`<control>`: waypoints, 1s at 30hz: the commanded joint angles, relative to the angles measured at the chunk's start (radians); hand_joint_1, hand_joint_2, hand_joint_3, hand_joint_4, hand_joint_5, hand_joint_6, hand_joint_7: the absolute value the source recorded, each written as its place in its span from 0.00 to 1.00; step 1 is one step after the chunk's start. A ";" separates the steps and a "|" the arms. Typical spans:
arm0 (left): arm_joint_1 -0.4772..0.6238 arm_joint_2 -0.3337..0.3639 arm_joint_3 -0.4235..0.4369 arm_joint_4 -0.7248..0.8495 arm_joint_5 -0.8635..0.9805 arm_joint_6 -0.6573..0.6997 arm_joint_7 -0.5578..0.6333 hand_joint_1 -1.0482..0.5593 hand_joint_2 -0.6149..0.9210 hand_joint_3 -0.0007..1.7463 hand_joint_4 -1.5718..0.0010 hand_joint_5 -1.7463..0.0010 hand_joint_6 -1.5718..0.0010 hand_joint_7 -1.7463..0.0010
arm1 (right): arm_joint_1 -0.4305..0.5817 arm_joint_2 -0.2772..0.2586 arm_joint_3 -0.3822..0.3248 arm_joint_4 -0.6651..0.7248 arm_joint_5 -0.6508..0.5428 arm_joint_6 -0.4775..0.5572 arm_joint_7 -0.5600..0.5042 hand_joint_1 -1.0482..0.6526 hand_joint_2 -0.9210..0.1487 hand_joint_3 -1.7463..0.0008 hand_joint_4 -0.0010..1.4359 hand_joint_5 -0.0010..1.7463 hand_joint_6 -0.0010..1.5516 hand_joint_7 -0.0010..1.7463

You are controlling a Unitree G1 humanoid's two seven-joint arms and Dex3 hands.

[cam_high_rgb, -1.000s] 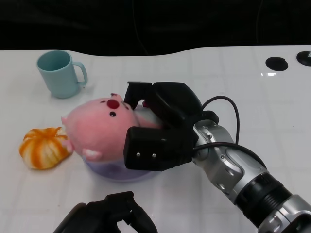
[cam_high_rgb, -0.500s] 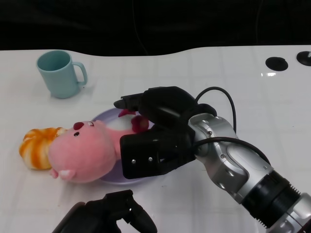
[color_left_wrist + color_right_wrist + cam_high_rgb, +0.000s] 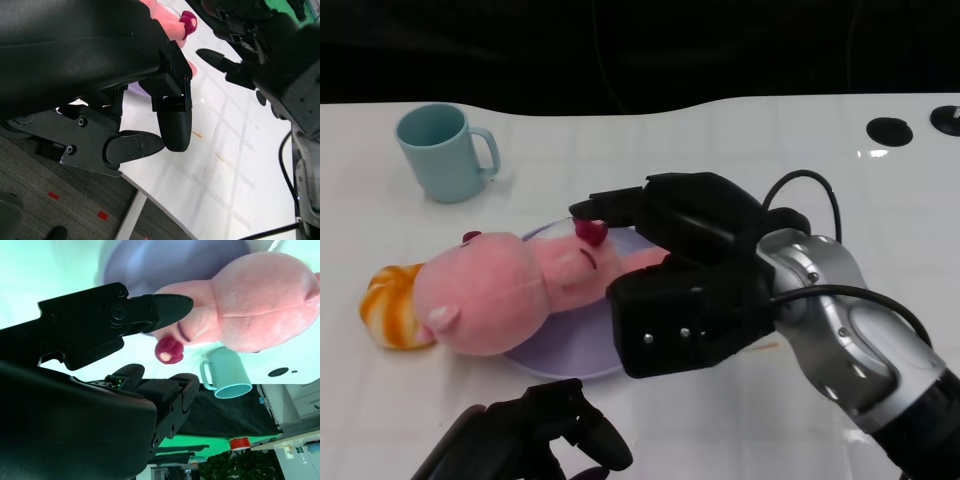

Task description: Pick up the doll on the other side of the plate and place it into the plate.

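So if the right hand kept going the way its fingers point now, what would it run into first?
Most likely the pink doll: the right hand points across the purple plate at its body, fingers apart and close beside it. Depth is hard to judge.

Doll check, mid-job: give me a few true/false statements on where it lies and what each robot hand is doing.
1. The doll lies partly on the plate. True.
2. Its head touches the mug. False: the mug stands apart; the head lies by the orange toy.
3. The right robot hand is over the plate. True.
4. The left robot hand holds the doll. False: it holds nothing.
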 commanded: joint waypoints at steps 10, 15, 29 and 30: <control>-0.036 -0.021 0.004 0.042 0.004 -0.006 0.020 0.53 0.97 0.30 0.59 0.11 0.60 0.33 | 0.205 -0.123 -0.193 -0.193 0.224 -0.129 0.025 0.30 0.00 0.88 0.41 0.42 0.42 0.08; -0.044 -0.027 -0.002 0.041 0.001 0.001 0.018 0.54 0.97 0.31 0.60 0.10 0.60 0.34 | 0.322 -0.182 -0.282 -0.274 0.328 -0.143 0.056 0.35 0.00 0.90 0.46 0.57 0.52 0.10; -0.049 -0.040 -0.002 0.032 -0.005 -0.014 0.017 0.54 0.93 0.35 0.62 0.11 0.59 0.36 | 0.578 -0.247 -0.484 -0.516 0.559 -0.043 0.108 0.57 0.24 0.56 0.46 0.80 0.46 0.52; -0.049 -0.038 -0.001 0.029 -0.004 -0.009 0.015 0.54 0.93 0.36 0.62 0.11 0.59 0.36 | 0.589 -0.252 -0.490 -0.526 0.566 -0.036 0.113 0.58 0.27 0.53 0.47 0.80 0.46 0.55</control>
